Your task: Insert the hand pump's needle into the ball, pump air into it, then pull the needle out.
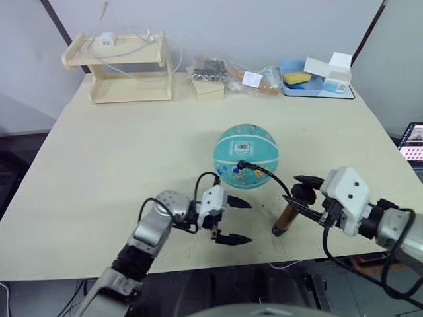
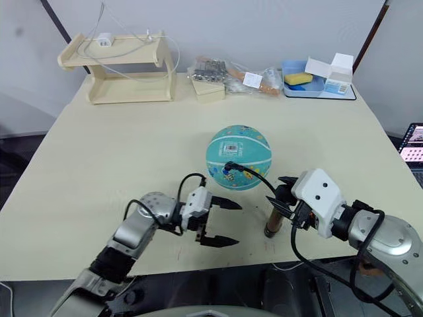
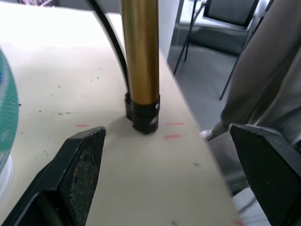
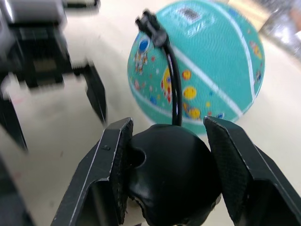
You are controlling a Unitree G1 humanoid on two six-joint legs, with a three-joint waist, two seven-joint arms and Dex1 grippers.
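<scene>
The ball [image 1: 246, 156] is round and sits at the table's middle front. The hand pump [image 1: 285, 219] stands nearly upright to its right, with its amber cylinder [image 3: 140, 52] and black bottom cap on the table. My right gripper [image 1: 303, 193] is shut on the pump's black top end [image 4: 169, 179]. The black hose [image 4: 175, 80] arcs from the bottom cap to a small black fitting [image 4: 150, 23] pressed against the ball; the needle itself is hidden. My left gripper [image 1: 248, 221] is open and empty, in front of the ball and left of the pump's base.
A wooden shelf rack [image 1: 125, 66] with a white charger stands at the back left. Plastic bags [image 1: 225, 72] and a blue tray [image 1: 317, 89] with a sponge and white box line the back. The pump stands close to the table's front edge [image 1: 264, 264].
</scene>
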